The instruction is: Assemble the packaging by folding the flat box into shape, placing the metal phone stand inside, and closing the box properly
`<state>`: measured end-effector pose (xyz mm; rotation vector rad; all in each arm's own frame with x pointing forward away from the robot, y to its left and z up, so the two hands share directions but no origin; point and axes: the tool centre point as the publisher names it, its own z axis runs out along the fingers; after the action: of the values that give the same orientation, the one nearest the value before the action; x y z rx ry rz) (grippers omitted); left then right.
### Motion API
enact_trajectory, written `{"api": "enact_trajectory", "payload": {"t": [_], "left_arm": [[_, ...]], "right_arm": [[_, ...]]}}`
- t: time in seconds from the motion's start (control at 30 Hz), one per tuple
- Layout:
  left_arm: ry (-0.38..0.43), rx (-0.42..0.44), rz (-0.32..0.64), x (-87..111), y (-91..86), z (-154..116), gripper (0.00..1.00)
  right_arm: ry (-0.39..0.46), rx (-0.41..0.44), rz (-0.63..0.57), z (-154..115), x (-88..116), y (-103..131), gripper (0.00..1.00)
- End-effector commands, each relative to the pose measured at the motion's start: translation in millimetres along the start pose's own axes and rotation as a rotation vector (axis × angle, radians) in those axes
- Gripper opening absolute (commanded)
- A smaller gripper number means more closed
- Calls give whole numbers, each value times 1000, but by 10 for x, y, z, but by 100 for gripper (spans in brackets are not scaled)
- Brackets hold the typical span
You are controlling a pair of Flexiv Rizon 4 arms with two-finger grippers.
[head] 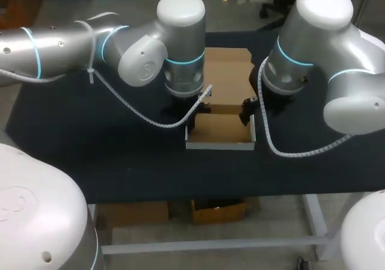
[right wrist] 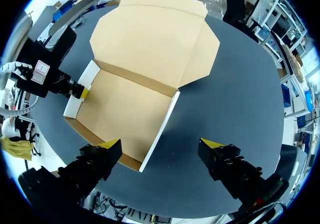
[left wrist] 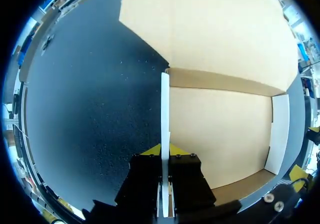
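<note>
Nothing legible shows: the box bears no readable print, and the small pale label on the left gripper is too small to read

**Dark table fills the scene**

A table with a dark, matte, faintly speckled top spreads across the head view from 9 to 3 o'clock. At 6 o'clock, below its near edge, a pale metal rail runs crosswise. A slanting leg joins it toward 5 o'clock.
</note>
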<state>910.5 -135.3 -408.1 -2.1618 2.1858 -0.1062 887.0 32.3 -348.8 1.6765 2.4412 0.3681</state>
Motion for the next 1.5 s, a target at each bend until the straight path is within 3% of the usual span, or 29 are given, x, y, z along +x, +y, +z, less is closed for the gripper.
{"api": "enact_trajectory", "payload": {"t": [0.03, 0.17, 0.23, 0.3, 0.5, 0.67, 1.0, 1.23, 1.27, 1.5], "left_arm": [[-5, 2, 0, 6, 2, -10, 0], [-5, 2, 0, 6, 2, -10, 0], [-5, 2, 0, 6, 2, -10, 0], [-5, 2, 0, 6, 2, -10, 0], [-23, 10, -14, -5, -1, -8, 0], [-43, 23, -19, -22, 14, 3, 0], [-94, 44, -21, -49, 35, -4, 0], [-100, 46, -23, -72, 43, -4, 0], [-101, 46, -22, -73, 42, -3, 0], [-101, 50, -31, -105, 37, -11, 0]], "right_arm": [[-1, -1, 1, 3, 4, 1, 100], [-1, -1, 1, 3, 4, 1, 100], [48, -29, -36, -40, -24, 5, 100], [28, -23, -49, -80, -38, -19, 100], [98, -44, -124, -234, -179, -164, 100], [181, -124, -248, -421, -338, -355, 100], [229, -225, -437, -693, -594, -713, 100], [252, -370, -630, -815, -722, -1035, 100], [240, -400, -646, -828, -737, -1079, 100], [240, -400, -646, -828, -737, -1079, 100]]}}
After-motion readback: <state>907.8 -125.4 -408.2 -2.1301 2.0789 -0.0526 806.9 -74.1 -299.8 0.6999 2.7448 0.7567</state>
